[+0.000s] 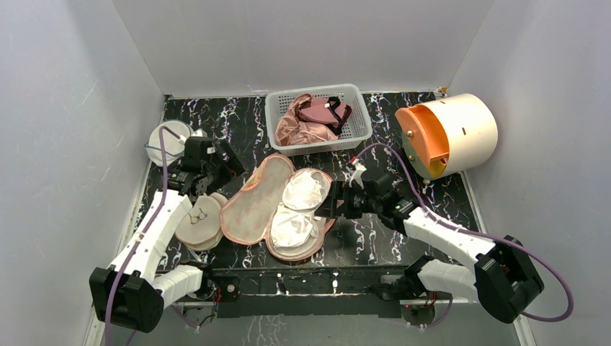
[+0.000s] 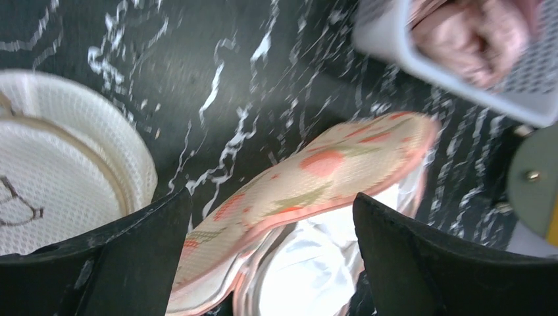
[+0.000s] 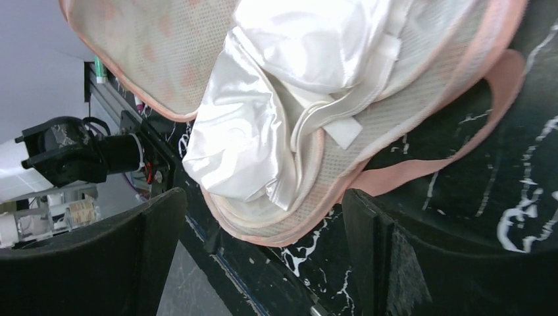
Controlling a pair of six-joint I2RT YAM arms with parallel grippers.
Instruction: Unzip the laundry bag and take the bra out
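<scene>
Black fingers (image 2: 118, 263) of the left gripper (image 1: 229, 167) are standing apart, gripping nothing, hovering over the far end of the laundry bag (image 1: 252, 205). It is lying unzipped and spread open, midway along the near edge of the worktop (image 1: 364, 245), so the zip step looks done. The bra (image 1: 304, 193) is resting inside its right half, not yet lifted out. Further right, the right gripper (image 1: 330, 205) is gaping empty just beside that half, seemingly lining up for the grab.

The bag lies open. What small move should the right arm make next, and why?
Probably ease the right gripper forward and close on the white bra: the laundry bag lies unzipped, the bra is exposed, and the open jaws face it.
</scene>
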